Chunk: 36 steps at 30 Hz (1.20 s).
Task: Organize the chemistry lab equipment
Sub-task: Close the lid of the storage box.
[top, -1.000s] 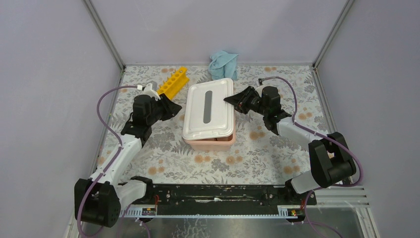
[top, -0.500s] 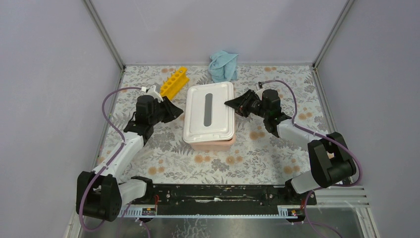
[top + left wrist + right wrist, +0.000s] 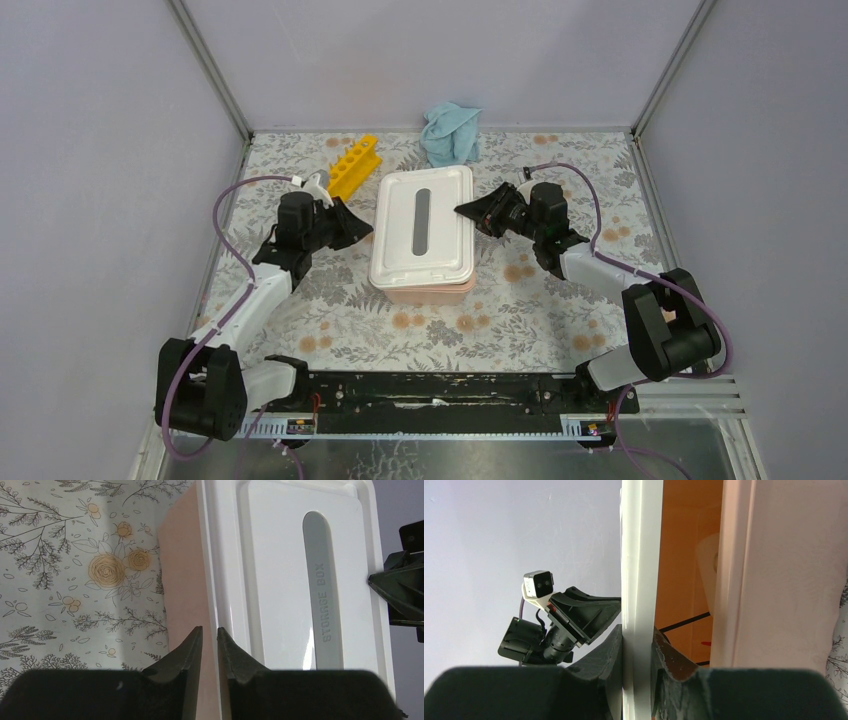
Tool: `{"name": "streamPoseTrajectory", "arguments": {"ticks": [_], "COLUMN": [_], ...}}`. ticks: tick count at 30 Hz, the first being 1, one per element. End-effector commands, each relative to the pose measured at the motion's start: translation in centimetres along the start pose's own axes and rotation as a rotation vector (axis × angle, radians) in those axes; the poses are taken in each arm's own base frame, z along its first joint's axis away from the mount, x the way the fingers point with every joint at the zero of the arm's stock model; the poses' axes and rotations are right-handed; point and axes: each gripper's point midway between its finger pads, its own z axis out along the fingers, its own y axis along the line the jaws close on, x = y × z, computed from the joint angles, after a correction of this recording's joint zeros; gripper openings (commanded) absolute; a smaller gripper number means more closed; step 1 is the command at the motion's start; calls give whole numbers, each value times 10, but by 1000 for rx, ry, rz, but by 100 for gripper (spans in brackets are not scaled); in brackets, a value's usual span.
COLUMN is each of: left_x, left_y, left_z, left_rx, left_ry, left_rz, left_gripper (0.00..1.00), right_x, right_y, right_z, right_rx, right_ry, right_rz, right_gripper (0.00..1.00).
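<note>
A pink storage box [image 3: 425, 291] with a white lid [image 3: 395, 215] stands mid-table. My right gripper [image 3: 465, 210] is shut on the lid's right rim [image 3: 639, 580] and holds that side up a little. Through the gap the right wrist view shows the box's orange inside, a black wire [image 3: 684, 622] and a red bit [image 3: 706, 643]. My left gripper [image 3: 209, 632] is at the lid's left edge. Its jaws are nearly together, with a narrow gap in line with the rim and nothing pinched. The yellow test-tube rack [image 3: 355, 165] lies behind the left gripper. Tubes and bottle are out of view.
A crumpled blue cloth [image 3: 450, 130] lies at the back wall behind the box. Grey walls close in the floral table [image 3: 520, 320] on three sides. The arm bases and a black rail [image 3: 430, 390] run along the near edge.
My left gripper has moved right to the lid's left edge, and its jaws have narrowed. The right gripper has kept its hold on the lid's right rim.
</note>
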Motion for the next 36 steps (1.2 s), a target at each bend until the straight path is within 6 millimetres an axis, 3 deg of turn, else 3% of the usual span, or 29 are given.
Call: {"name": "streamPoseTrajectory", "arguments": {"ticks": [1,12,21,36], "left_x": [0,8,10,7], "left_y": [-8,-20,-26,-28], "left_z": [2,13,19,17], "left_rx": [36,42,42,35], "left_ry": [11,62,77,71], "left_rz": [42,105,133,144], "left_gripper": [23,20,20,19], "right_x": [-7,-9,-16,-32], "right_y": [3,-7,-11,0], "right_z": [-6,-6,-9,-17], "right_rx": [-4,42,125,221], "right_ry": [-41,-50,-68,-94], "right_rz": [-66,-76,-139,-247], "right_gripper": [17,28,44,49]}}
